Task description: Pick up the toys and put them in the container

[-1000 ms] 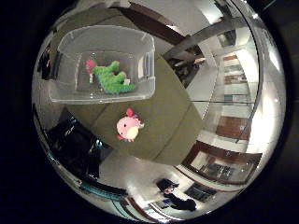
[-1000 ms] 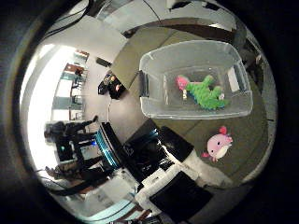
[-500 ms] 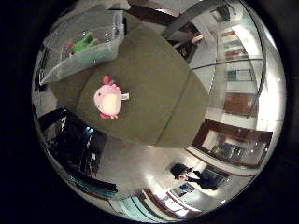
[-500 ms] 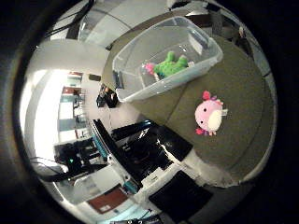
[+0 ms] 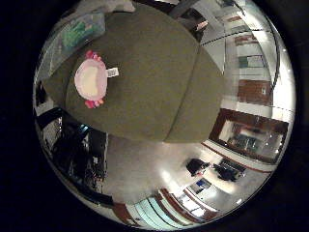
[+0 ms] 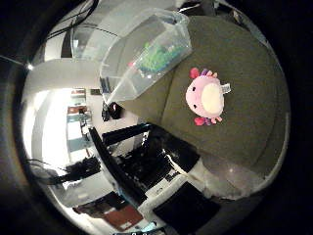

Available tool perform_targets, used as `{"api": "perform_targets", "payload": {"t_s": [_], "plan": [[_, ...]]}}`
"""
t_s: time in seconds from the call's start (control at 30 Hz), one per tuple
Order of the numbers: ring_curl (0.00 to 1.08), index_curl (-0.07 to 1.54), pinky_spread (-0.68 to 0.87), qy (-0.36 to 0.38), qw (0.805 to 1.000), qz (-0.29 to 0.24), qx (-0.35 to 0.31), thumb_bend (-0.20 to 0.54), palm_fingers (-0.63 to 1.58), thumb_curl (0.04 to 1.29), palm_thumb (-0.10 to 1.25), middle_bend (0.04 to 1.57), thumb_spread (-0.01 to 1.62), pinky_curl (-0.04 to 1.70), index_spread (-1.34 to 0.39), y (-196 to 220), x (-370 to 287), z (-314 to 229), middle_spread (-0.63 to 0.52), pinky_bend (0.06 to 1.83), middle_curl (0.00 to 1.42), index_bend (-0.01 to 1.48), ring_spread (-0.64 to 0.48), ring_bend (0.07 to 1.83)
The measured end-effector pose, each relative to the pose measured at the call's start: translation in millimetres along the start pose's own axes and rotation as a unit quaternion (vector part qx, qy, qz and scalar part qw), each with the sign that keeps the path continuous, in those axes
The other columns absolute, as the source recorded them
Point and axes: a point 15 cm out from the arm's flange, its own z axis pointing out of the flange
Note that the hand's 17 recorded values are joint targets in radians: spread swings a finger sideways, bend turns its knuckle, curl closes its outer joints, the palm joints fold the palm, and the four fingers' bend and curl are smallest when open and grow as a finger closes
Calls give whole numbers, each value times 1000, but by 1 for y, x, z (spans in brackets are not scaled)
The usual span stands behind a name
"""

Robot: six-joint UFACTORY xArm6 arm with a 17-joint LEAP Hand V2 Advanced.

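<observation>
A pink plush toy (image 6: 206, 98) with a pale belly lies on the olive-green table (image 6: 244, 63), a short way from a clear plastic container (image 6: 146, 54). Inside the container lies a green plush toy (image 6: 155, 55), seen blurred through the wall. The pink toy (image 5: 91, 80) and the container (image 5: 72, 38) also show in the little finger side view. Part of my hand shows at the bottom of the thumb side view.
The table's edge (image 5: 145, 137) drops to a shiny floor (image 5: 140, 169). Dark equipment and chairs (image 6: 156, 161) stand beside the table on the container's side. Shelving and glass walls (image 5: 246, 140) line the room further off.
The whole picture has shifted: the camera has moved off the container and toward the pink toy, which now looks larger. The container sits nearer the edge of both views.
</observation>
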Motion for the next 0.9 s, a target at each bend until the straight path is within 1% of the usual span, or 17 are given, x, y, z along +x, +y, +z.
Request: {"api": "perform_targets", "payload": {"t_s": [0.17, 0.57, 0.8, 0.9], "plan": [[238, 283, 327, -5, 1000, 6, 1, -22, 120, 316, 571, 197, 1101, 1, -370, -1, -4, 31, 15, 761, 335, 167, 125, 377], [246, 288, 329, -41, 999, 10, -31, -22, 116, 313, 568, 196, 1099, 1, -352, 1, -41, 96, 34, 746, 331, 166, 144, 367], [249, 291, 329, -58, 997, 17, -47, -22, 119, 312, 568, 195, 1099, 1, -343, 11, -51, 120, 35, 743, 326, 168, 147, 361], [251, 292, 330, -55, 997, 19, -44, -22, 118, 312, 568, 196, 1099, 1, -343, 4, -43, 124, 35, 741, 325, 168, 147, 360]]}}
